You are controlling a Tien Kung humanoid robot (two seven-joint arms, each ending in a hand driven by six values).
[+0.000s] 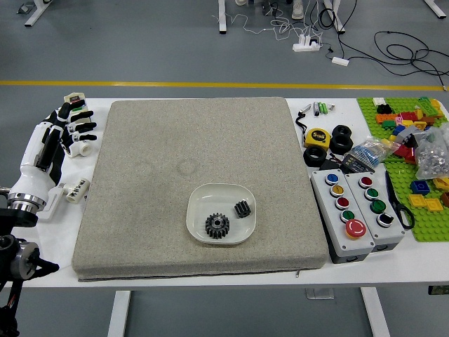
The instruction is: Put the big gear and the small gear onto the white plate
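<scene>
So both gears were sitting in the white plate (199,213), which was on the grey-beige mat (151,168). Big gear (217,226) was in the plate's near half, a bit left of its middle, facing up. Small gear (243,209) was in there too, over by the plate's right side and slightly farther back, and the two gears weren't touching.

The left hand (70,133) was way off to the plate's left and farther back than it, past the mat's edge. Its fingers were spread apart, kinda loose, pointing over toward the plate's side of the table (414,270). They weren't pinching either gear, since both of those were in the plate. A white cylinder (78,190) lay left of the plate as well, nearer to it than the hand was.

Most of the other stuff was right of the plate: two button boxes (335,228) (372,235) side by side, with the scissors (400,210) just past them. Farther back on that same side of the plate were the yellow tape measure (318,137) and some black rings (341,144), and farthest right of it was a green baseplate (431,228) with colourful bricks (419,187) on it.
</scene>
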